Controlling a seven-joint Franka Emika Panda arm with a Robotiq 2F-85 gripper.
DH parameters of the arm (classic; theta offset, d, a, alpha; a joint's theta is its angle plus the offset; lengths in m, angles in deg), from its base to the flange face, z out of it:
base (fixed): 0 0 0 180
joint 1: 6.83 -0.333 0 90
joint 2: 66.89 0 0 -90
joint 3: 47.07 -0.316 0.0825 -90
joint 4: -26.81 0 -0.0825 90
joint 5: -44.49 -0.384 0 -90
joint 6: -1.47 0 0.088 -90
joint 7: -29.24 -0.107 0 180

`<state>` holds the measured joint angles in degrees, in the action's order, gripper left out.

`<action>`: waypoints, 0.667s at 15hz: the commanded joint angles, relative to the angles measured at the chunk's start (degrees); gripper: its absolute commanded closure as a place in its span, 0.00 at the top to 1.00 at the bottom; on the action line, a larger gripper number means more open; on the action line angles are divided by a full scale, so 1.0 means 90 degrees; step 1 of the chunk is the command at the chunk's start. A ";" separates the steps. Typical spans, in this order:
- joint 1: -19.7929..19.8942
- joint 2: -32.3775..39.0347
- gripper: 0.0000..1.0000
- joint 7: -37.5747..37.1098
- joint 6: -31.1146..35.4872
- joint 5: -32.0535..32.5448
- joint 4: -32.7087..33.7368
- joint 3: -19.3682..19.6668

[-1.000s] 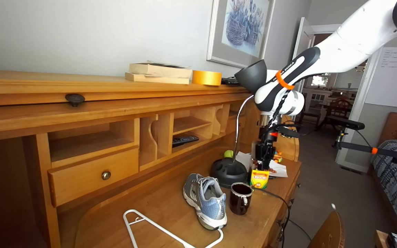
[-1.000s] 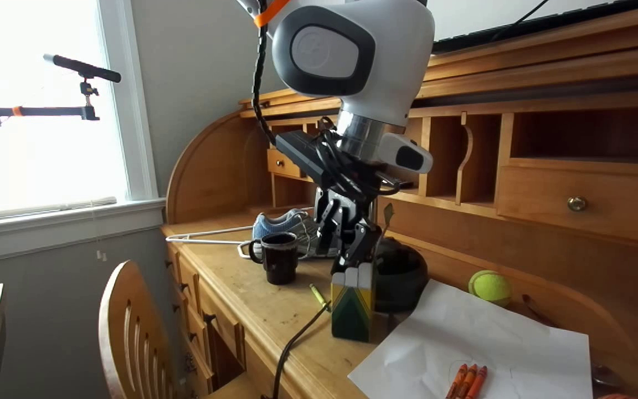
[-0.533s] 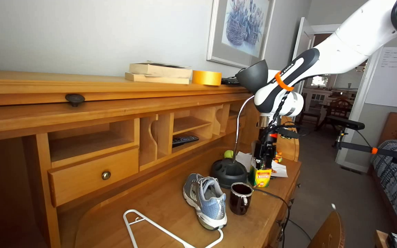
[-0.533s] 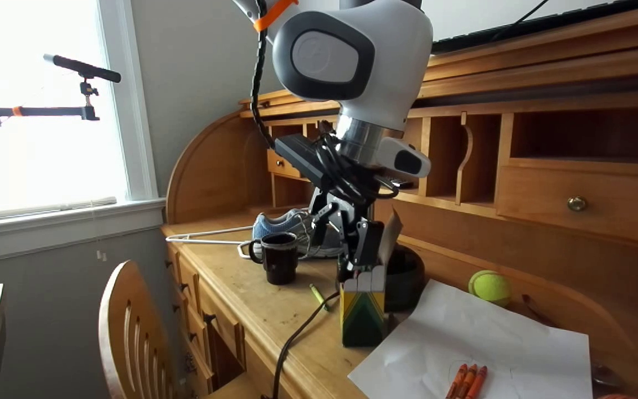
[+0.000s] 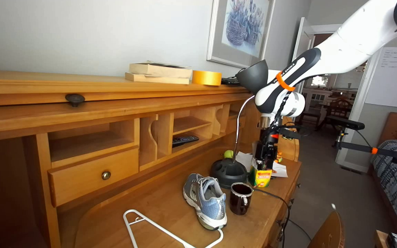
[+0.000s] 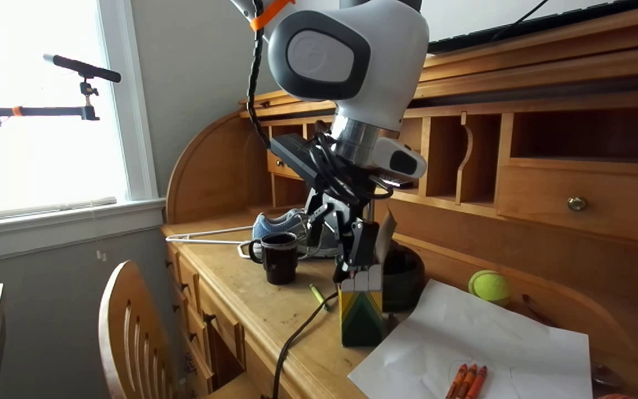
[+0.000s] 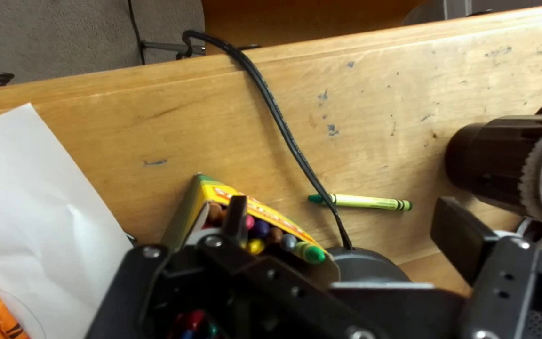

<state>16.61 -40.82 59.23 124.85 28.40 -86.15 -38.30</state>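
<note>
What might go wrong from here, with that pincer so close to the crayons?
The open pincer has one finger at the open top of the crayon box, so a sideways move might tip it and spill crayons. The mug appears near the other finger in the wrist view and could get bumped. A black cord runs from the lamp base over the desk edge and might snag.

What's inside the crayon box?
Crayons, with pink, yellow, brown and green among them. The gripper covers part of the box's opening, so whatever is underneath there can't be seen.
</note>
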 commanded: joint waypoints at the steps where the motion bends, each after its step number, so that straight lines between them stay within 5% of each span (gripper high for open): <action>1: -0.0035 -0.0342 0.78 -0.0091 0.0188 0.0170 -0.0489 0.0008; 10: -0.0226 -0.1095 0.12 -0.0336 0.0714 0.0711 -0.1266 0.0209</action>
<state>16.40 -46.50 58.81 128.32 31.32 -93.12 -37.42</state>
